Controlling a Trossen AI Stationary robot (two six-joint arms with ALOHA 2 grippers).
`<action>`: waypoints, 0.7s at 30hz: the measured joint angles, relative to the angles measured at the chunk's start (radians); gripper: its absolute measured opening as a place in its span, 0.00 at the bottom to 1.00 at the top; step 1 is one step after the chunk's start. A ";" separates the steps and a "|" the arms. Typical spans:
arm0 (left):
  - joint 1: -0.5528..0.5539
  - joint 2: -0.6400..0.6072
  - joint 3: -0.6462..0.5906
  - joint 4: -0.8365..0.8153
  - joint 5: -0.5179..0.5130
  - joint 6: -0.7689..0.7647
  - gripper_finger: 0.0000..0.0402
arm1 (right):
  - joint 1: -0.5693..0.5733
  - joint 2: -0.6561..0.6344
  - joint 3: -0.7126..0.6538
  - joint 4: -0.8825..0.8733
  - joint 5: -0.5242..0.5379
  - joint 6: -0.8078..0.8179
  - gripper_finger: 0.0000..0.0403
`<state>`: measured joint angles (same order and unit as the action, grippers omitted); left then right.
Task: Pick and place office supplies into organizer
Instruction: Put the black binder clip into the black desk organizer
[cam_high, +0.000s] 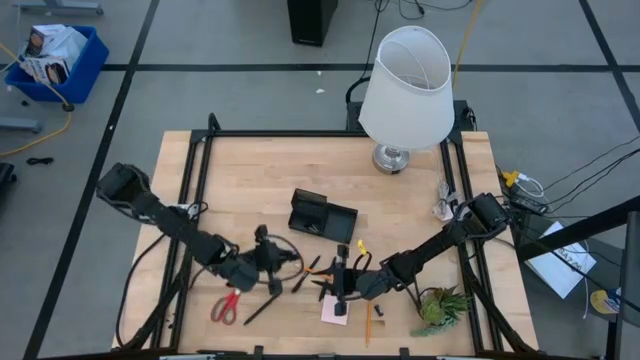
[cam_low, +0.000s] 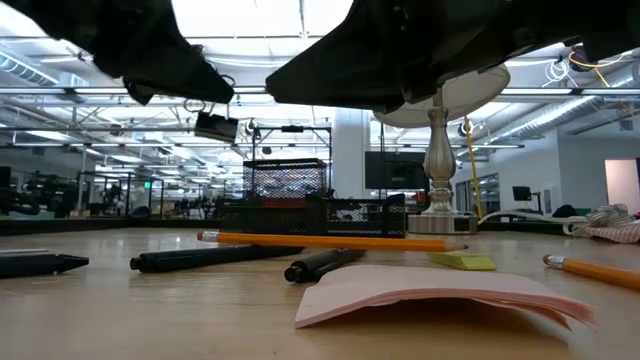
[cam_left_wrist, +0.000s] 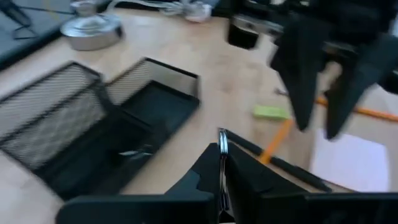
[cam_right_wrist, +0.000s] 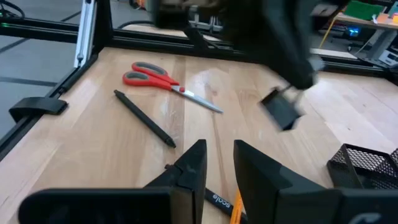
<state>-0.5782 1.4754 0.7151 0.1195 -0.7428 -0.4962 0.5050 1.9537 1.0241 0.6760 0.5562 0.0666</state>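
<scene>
The left end effector (cam_high: 270, 262) hangs over the middle of the desk (cam_high: 240, 180), well back from the front edge. Its fingers are pinched tight on a small black clip (cam_right_wrist: 281, 111), likely to carry it to the organizer (cam_high: 322, 215), which sits in the middle of the desk. The right end effector (cam_high: 343, 285) waits well above the desk near the pink sticky-note pad (cam_high: 335, 311) with its fingers a little apart, holding nothing. The red scissors (cam_high: 226, 306) lie near the front left corner.
</scene>
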 joint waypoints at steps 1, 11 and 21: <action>0.017 -0.015 0.000 -0.016 -0.001 0.004 0.02 | 0.000 0.000 0.000 0.000 0.000 0.000 0.18; 0.208 -0.031 0.000 -0.031 0.074 0.090 0.03 | 0.002 0.000 0.000 0.000 -0.002 0.000 0.18; 0.347 -0.022 -0.011 -0.047 0.096 0.136 0.08 | 0.002 0.000 0.000 0.000 -0.003 0.000 0.18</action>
<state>-0.2309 1.4532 0.7036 0.0727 -0.6470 -0.3603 0.5068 1.9541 1.0241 0.6758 0.5537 0.0662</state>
